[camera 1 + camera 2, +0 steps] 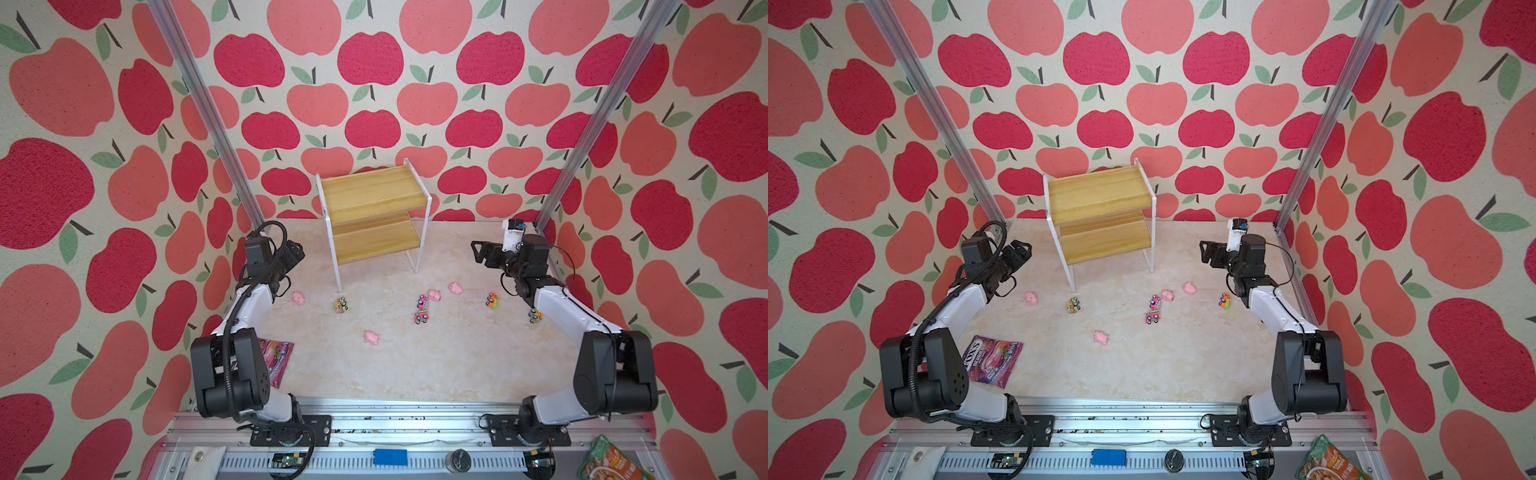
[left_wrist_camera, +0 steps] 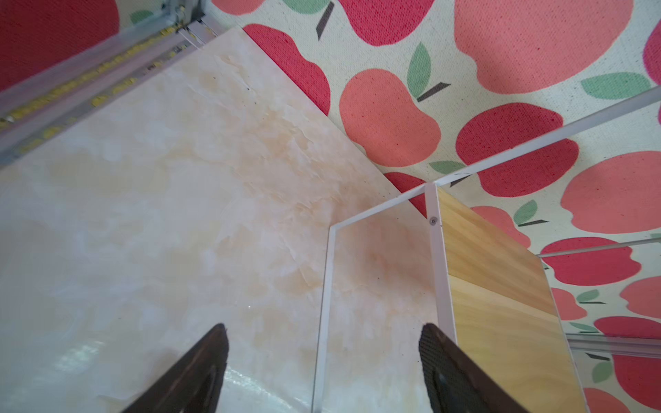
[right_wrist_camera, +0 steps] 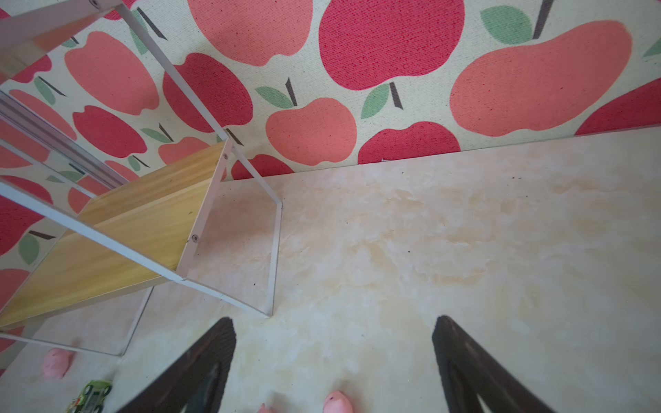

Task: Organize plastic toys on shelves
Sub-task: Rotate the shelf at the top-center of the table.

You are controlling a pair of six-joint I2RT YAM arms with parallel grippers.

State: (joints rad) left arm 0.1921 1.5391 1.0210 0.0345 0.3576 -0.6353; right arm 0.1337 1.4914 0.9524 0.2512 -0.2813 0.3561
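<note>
**Top view.** The shelves (image 1: pixel 374 193) stand at the far centre of the table (image 1: pixel 415 374). Pigs (image 1: pixel 371 337) and trucks (image 1: pixel 341 305) lie scattered on the table, nearer than the shelves. My left gripper (image 1: pixel 296 251) hangs left of the shelves and my right gripper (image 1: pixel 478 252) right of them, both well apart from the toys.

**Left wrist.** My fingers (image 2: pixel 200 372) stand apart with nothing between them; the shelves' white leg is just beyond.

**Right wrist.** My jaws are apart and empty. Two pigs lie on the table below the gap.
</note>
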